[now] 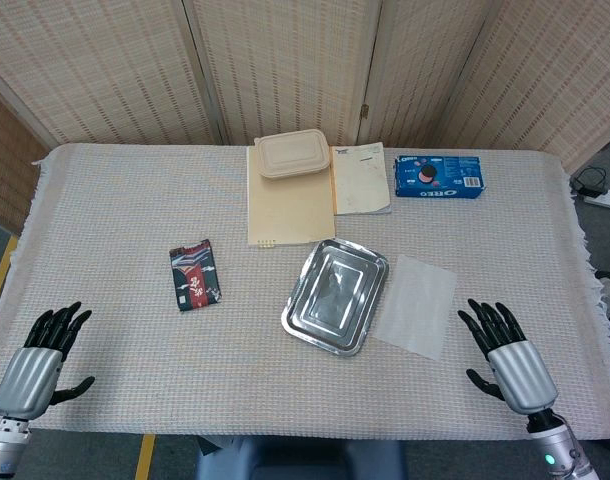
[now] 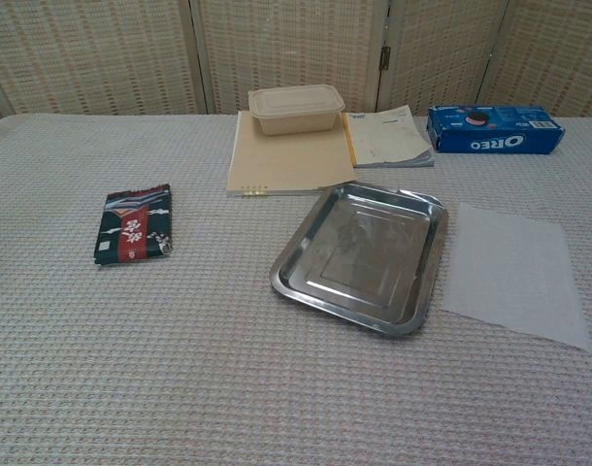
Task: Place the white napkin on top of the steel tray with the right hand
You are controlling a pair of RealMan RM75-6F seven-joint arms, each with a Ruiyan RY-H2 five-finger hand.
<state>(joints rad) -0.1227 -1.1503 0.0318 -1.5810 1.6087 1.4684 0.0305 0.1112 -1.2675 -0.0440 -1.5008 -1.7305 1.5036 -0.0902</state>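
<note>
left hand (image 1: 37,362) (fingers spread) empty; right hand (image 1: 507,356) likewise

Table (image 1: 135,200): we see a pale woven cloth covering it.
Centre: steel tray (image 1: 335,296), white napkin (image 1: 417,305) just off its right edge.
Left: dark packet (image 1: 195,275).
Far: tan folder (image 1: 288,200), lidded container (image 1: 294,154), booklet (image 1: 361,178), Oreo box (image 1: 438,175).

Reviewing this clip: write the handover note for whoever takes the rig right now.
Left hand: open, holding nothing, at the near left table edge.
Right hand: open, holding nothing, near the napkin's right side, not touching it.
White napkin: flat on the cloth, beside the steel tray on its right.
Done: nothing yet.
Left: grasp the napkin with the right hand, lay it on the tray.
</note>
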